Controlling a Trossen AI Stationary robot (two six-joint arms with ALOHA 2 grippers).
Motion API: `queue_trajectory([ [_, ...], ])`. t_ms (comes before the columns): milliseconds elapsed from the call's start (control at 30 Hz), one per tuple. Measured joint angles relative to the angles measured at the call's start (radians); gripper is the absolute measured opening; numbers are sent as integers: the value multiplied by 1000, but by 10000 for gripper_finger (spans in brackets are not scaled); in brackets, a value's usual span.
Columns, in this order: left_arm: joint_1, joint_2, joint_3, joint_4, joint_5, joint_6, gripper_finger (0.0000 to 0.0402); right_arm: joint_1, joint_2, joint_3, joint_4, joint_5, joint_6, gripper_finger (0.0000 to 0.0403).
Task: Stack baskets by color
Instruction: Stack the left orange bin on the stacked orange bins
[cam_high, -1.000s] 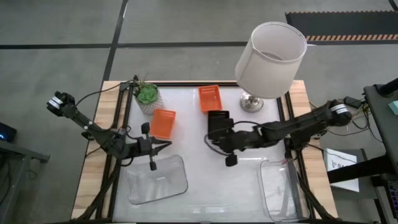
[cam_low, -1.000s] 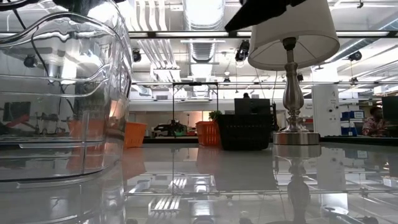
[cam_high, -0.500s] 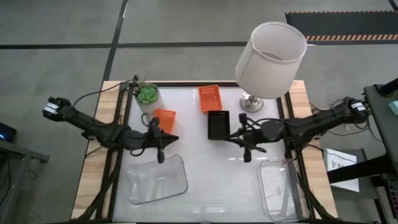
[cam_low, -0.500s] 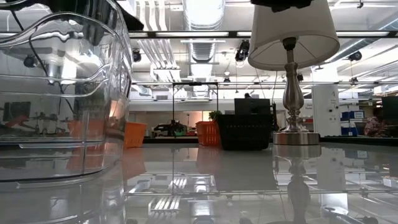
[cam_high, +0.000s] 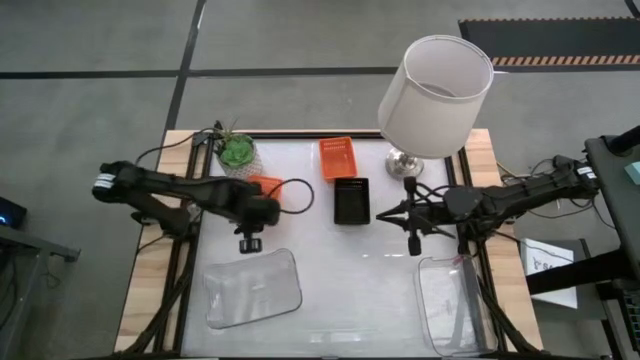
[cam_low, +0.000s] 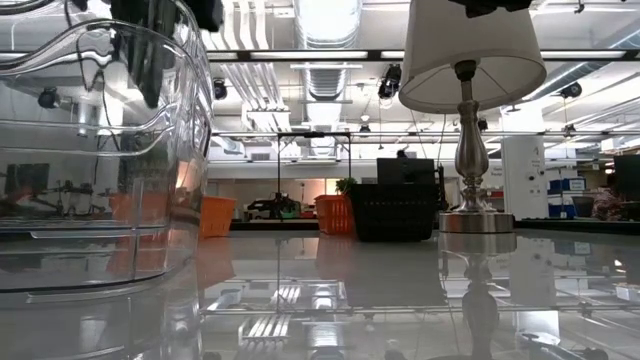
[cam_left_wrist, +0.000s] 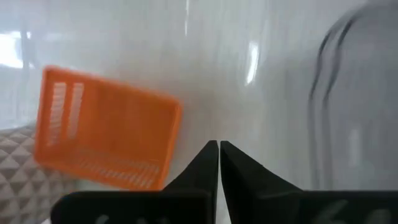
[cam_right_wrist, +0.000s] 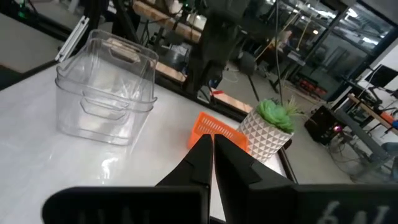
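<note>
Right now I see the glossy white table (cam_high: 330, 290) as the biggest surface, with the white fabric lampshade (cam_high: 436, 92) on its chrome stem towering at the far right. 2 smooth, see-through rectangular trays sit at the near side, the left clear tray (cam_high: 252, 288) and the right clear tray (cam_high: 455, 305) by the edge. At the middle stands the black basket (cam_high: 351, 200), perforated plastic, with the far orange basket (cam_high: 339, 158) just behind it. A second orange basket (cam_left_wrist: 106, 127) lies beside the potted plant (cam_high: 238, 153), under my left arm. My left gripper (cam_high: 249, 243) hangs over bare table, fingers (cam_left_wrist: 200, 167) pressed together, holding nothing. My right gripper (cam_high: 414, 243) hovers just right of the black basket, fingers together, empty.
</note>
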Motion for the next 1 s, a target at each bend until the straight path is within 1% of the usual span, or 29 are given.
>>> queue_trajectory([
  [67,26,42,28,-51,9,75,0,0,-21,-3,1,0,3,9],
  [167,65,70,35,-68,17,157,0,0,-40,-18,5,0,-6,9],
  [333,115,81,-5,-60,17,253,0,0,-62,-58,1,0,12,9],
  [500,137,76,-62,-23,17,318,6,0,-82,-75,3,0,36,9],
  [600,142,75,-92,-6,13,318,34,0,-83,-75,3,-1,55,9],
  [733,148,74,-117,5,-17,315,91,0,-79,-75,2,-1,73,9],
  [867,149,72,-161,33,-18,322,144,0,-73,-76,-1,-1,96,9],
  [933,149,71,-185,61,-18,340,161,0,-72,-76,-16,-1,106,9],
  [1000,149,71,-211,103,-19,363,169,0,-71,-76,-22,-1,114,9],
])
